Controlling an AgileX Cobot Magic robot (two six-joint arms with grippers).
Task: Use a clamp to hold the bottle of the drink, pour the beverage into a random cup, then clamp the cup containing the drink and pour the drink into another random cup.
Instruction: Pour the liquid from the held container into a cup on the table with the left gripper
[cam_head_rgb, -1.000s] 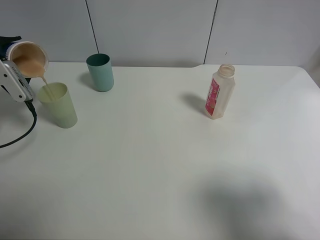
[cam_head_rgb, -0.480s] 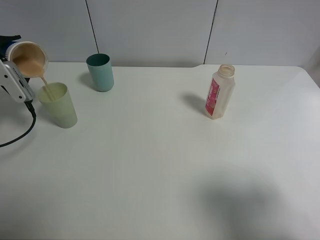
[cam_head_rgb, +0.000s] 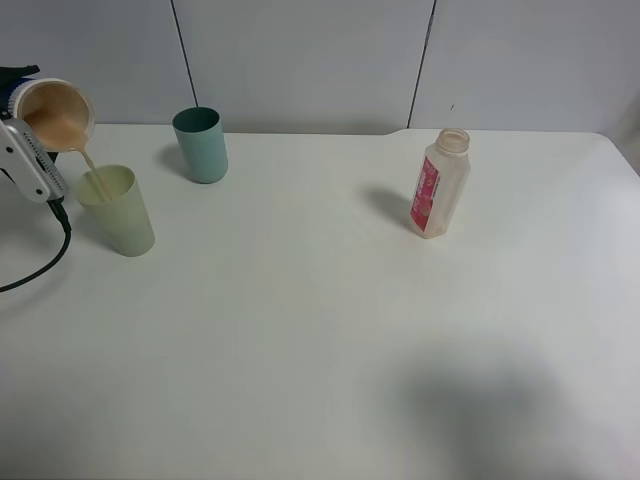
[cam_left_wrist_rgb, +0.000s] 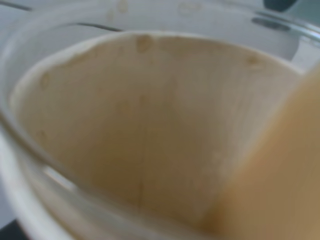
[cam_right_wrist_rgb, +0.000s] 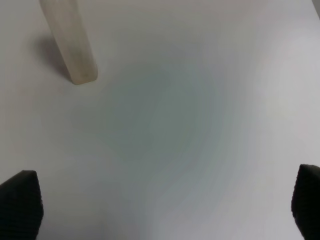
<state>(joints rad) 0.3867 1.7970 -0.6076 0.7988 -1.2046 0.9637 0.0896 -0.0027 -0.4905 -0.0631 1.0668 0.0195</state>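
Observation:
At the far left, my left gripper (cam_head_rgb: 33, 145) is shut on the cup containing the drink (cam_head_rgb: 56, 114), which is tilted with its mouth facing the camera. A thin stream of the peach-tan beverage (cam_head_rgb: 88, 162) runs from its rim into the pale yellow-green tumbler (cam_head_rgb: 116, 210) just below. The left wrist view is filled by the cup's coated inner wall (cam_left_wrist_rgb: 140, 120), with beverage (cam_left_wrist_rgb: 285, 170) pooled at one side. The bottle (cam_head_rgb: 438, 183) stands upright at the right, uncapped and looking empty. In the right wrist view my right gripper (cam_right_wrist_rgb: 164, 207) is open above the table, the bottle (cam_right_wrist_rgb: 70, 45) ahead of it.
A teal tumbler (cam_head_rgb: 200, 145) stands upright behind and to the right of the yellow-green one. A black cable (cam_head_rgb: 45, 262) loops on the white table (cam_head_rgb: 320, 330) beneath the left arm. A grey panelled wall runs along the back edge.
The held cup has edged very slightly up and left while the stream keeps running into the yellow-green tumbler. Bottle and teal tumbler have not moved.

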